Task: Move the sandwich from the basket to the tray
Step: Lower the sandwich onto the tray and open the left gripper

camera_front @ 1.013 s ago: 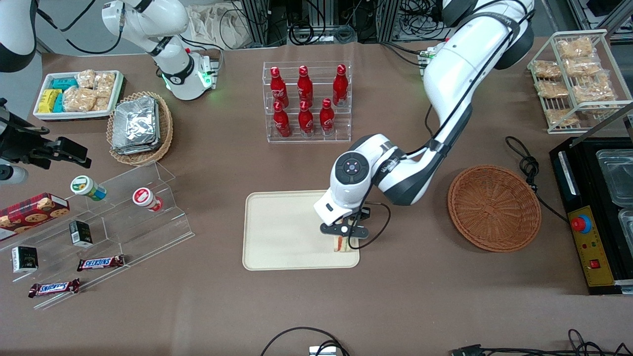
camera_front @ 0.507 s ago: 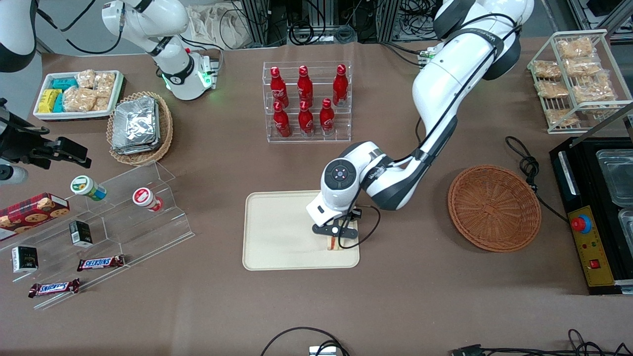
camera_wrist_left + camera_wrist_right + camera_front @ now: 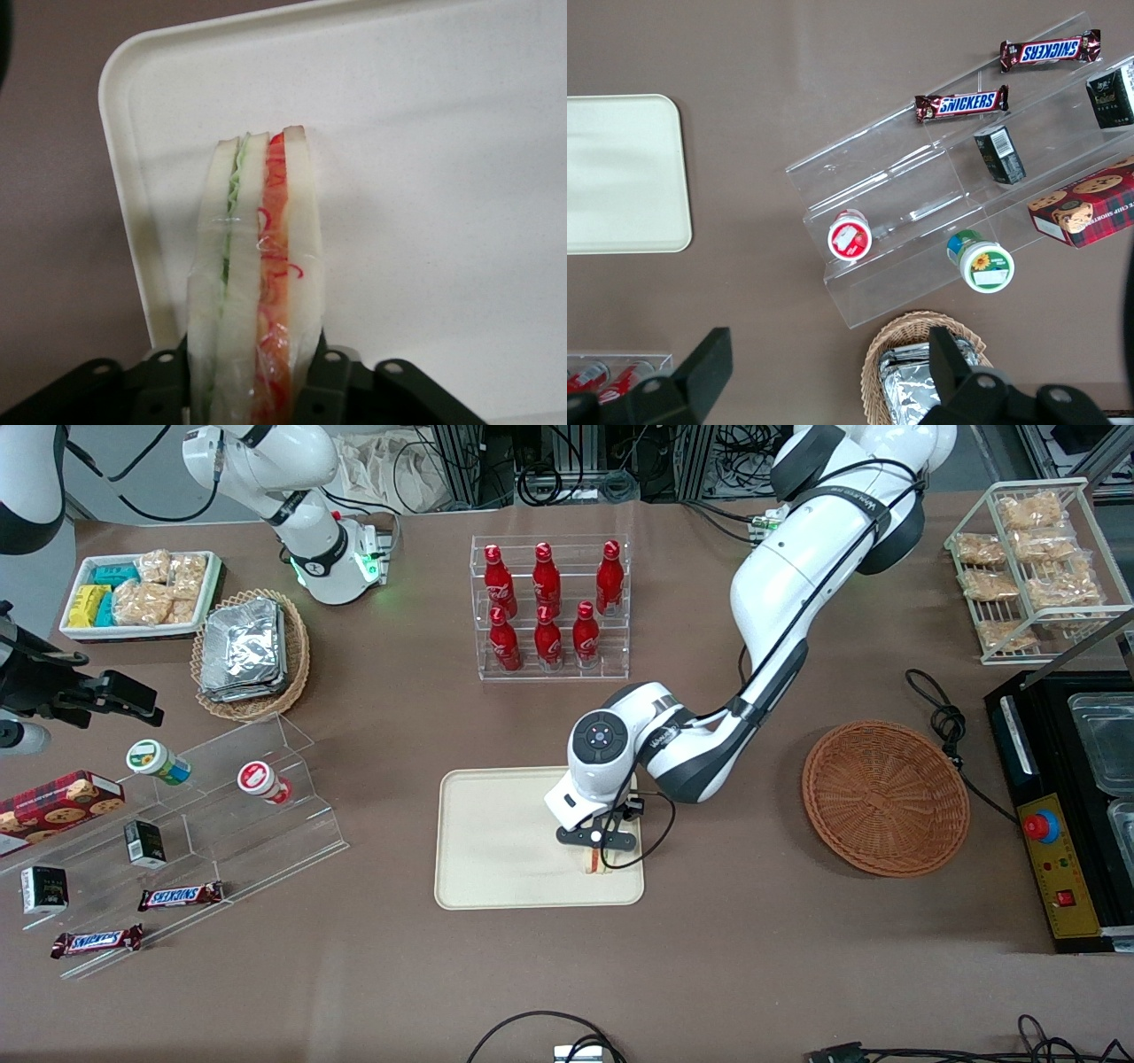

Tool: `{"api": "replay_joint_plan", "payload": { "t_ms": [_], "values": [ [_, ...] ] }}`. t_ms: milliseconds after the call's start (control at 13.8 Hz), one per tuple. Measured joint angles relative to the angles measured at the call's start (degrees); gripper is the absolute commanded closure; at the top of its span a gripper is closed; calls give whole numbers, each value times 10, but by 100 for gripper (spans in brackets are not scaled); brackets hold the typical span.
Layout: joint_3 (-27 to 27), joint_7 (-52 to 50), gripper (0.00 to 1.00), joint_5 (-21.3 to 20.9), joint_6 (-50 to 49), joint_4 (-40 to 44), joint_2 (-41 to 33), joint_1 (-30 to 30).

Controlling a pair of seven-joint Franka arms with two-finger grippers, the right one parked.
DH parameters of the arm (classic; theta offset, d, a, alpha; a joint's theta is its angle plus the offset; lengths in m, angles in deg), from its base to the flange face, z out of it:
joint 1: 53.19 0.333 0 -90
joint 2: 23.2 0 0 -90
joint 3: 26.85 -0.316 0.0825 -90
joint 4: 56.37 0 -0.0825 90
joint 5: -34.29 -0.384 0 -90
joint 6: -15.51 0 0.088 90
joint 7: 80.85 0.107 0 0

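Observation:
My left gripper (image 3: 595, 850) is opening around the sandwich (image 3: 595, 863), a clear-wrapped white-bread wedge with red and green filling layers. It is releasing the wedge at the cream tray (image 3: 496, 841), near the tray's corner toward the basket and nearest the front camera. The left wrist view shows the sandwich (image 3: 257, 283) upright between the black fingers (image 3: 328, 385), with the tray (image 3: 443, 177) just beneath; whether it touches the tray I cannot tell. The reddish-brown wicker basket (image 3: 884, 797) sits empty on the table toward the working arm's end.
A clear rack of red bottles (image 3: 549, 607) stands farther from the front camera than the tray. A clear stepped shelf (image 3: 221, 797) with snacks and a tan basket of foil packets (image 3: 248, 651) lie toward the parked arm's end. A black appliance (image 3: 1063, 806) sits beside the reddish basket.
The left gripper, with the sandwich in it, has moved away from the basket and a little farther over the tray, and has settled slightly lower.

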Motion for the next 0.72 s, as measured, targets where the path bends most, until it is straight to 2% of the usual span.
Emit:
{"api": "replay_joint_plan", "payload": {
  "t_ms": [434,724],
  "values": [
    [-1,-54,0,-1,3,24,-7,6],
    [-2,-63,0,-1,-71,42,-73,48]
  ]
}}
